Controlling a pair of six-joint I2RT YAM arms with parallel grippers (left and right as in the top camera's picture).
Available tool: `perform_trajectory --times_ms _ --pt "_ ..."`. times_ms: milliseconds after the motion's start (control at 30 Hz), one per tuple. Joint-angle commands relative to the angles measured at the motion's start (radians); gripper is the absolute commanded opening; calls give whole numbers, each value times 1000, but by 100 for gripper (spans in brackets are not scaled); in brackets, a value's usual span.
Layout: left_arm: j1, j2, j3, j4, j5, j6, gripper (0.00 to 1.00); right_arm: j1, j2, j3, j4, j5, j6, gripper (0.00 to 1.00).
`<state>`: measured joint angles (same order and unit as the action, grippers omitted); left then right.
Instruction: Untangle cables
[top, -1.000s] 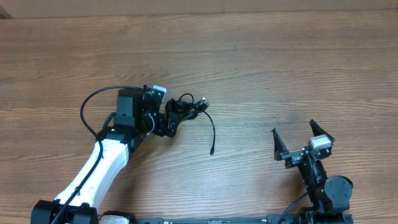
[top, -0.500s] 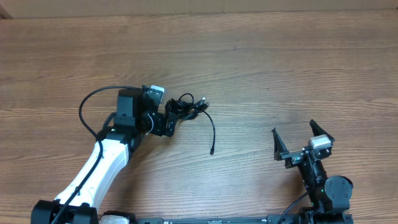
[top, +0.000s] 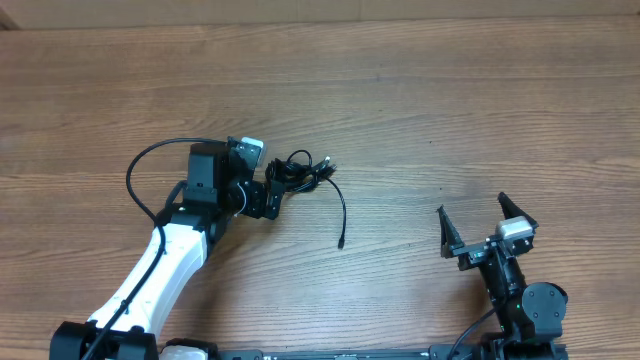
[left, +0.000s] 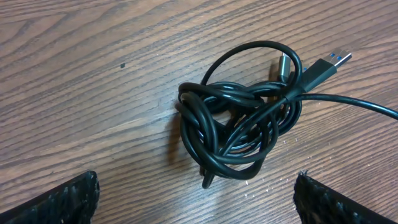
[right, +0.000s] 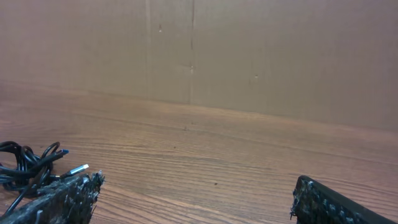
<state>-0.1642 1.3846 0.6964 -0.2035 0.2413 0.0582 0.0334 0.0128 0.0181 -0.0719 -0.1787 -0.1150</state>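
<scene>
Wooden tabletop (top: 450, 110), otherwise bare. Nothing has shifted in the last second: the left tool (top: 272, 196) hangs wide open just left of the single knot of cables (top: 300, 172), untouched, so untangling hasn't begun. Two tools in all; the right tool (top: 471, 204), also open, sits well apart, near right.

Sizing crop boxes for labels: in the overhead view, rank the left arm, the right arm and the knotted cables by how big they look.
1. left arm, which spans from the bottom edge to the knot.
2. right arm, only partly in frame.
3. knotted cables, clearly smallest, even with the trailing end included.
</scene>
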Motion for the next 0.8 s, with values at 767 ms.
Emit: perform_trajectory --times_ms 767 --pt "-5 5 58 -13 9 -21 100 -3 -9 -10 3 5 5 100"
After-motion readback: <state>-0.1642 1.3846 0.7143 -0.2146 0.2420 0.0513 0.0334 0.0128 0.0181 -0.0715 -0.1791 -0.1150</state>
